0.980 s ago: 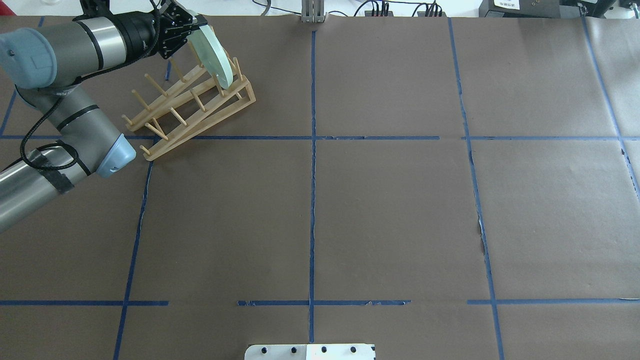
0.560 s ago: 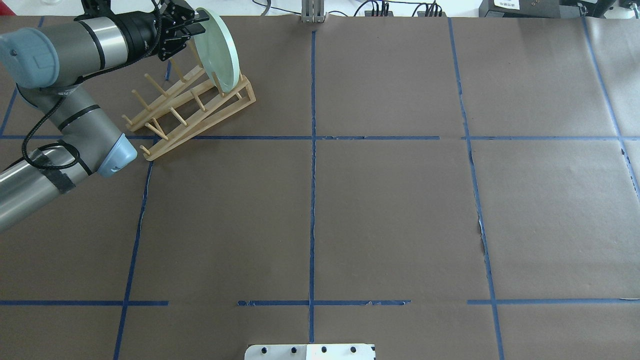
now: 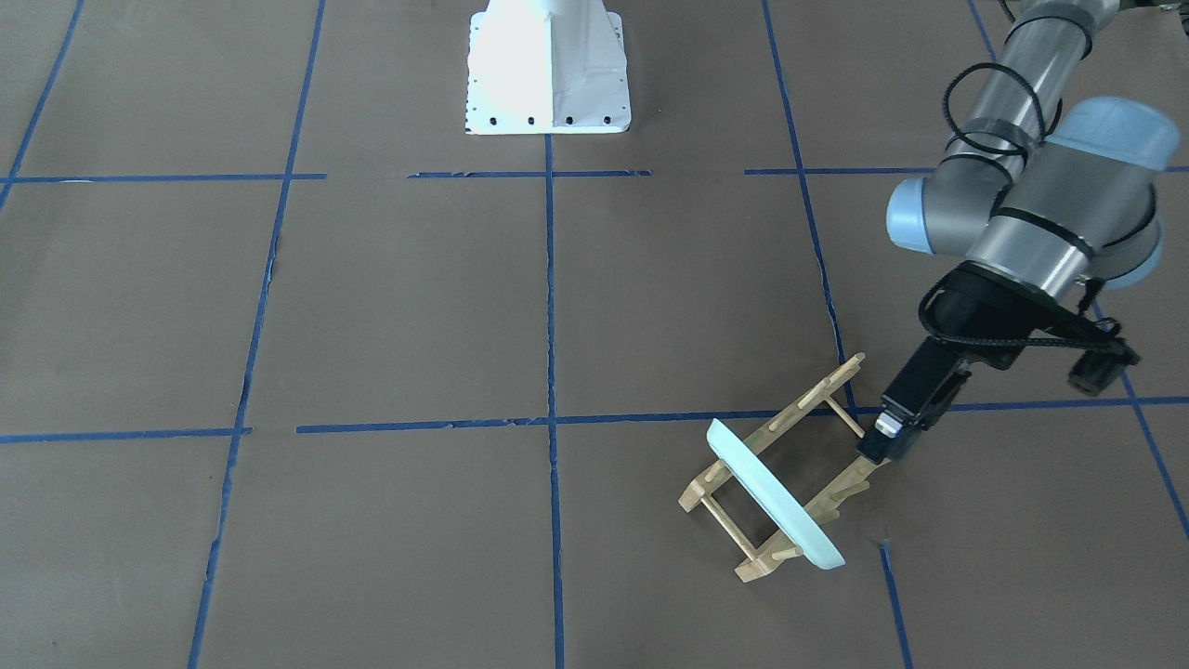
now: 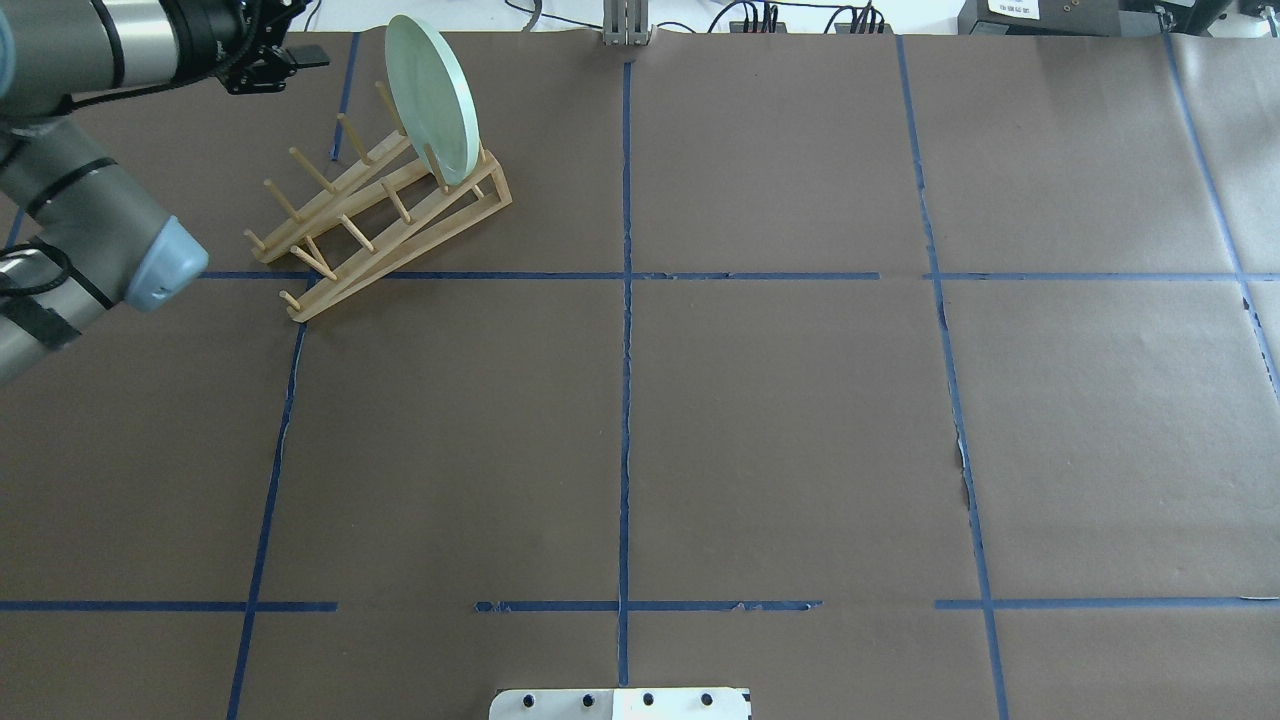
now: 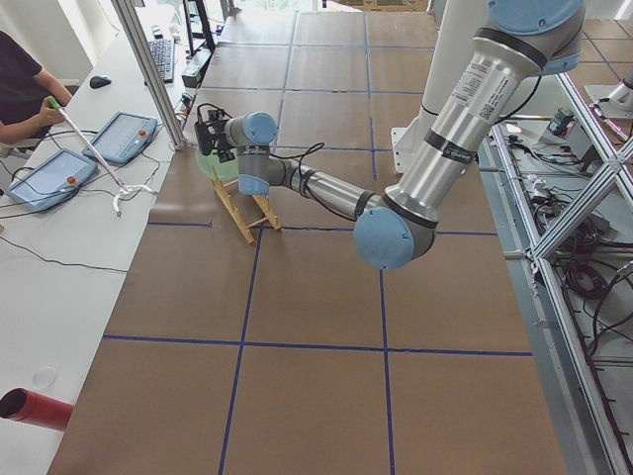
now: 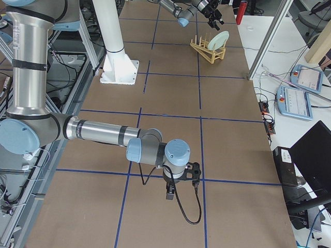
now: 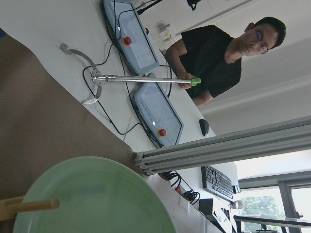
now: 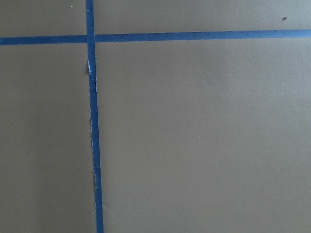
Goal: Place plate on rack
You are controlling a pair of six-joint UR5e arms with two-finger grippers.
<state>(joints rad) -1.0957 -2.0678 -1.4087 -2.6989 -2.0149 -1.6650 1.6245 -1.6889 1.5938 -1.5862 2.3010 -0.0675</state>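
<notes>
The pale mint-green plate [image 4: 432, 100] stands on edge between the pegs at the far end of the light wooden rack [image 4: 380, 215], at the table's far left. My left gripper [image 4: 290, 65] is open and empty, clear of the plate and to its left. In the front-facing view the gripper [image 3: 887, 446] hangs beside the rack [image 3: 817, 390], apart from the plate [image 3: 776, 497]. The left wrist view shows the plate [image 7: 97, 199] and one peg [image 7: 29, 206]. My right gripper [image 6: 178, 186] shows only in the exterior right view, low over the table; it is empty, but I cannot tell whether it is open or closed.
Brown paper with blue tape lines covers the table. The robot's white base plate [image 4: 620, 703] is at the near edge. A grey post [image 4: 627, 30] stands at the far edge. An operator [image 7: 214, 53] with a rod sits beyond it by two tablets.
My left gripper has let go of the plate and drawn back to the left. The plate stays upright on the rack.
</notes>
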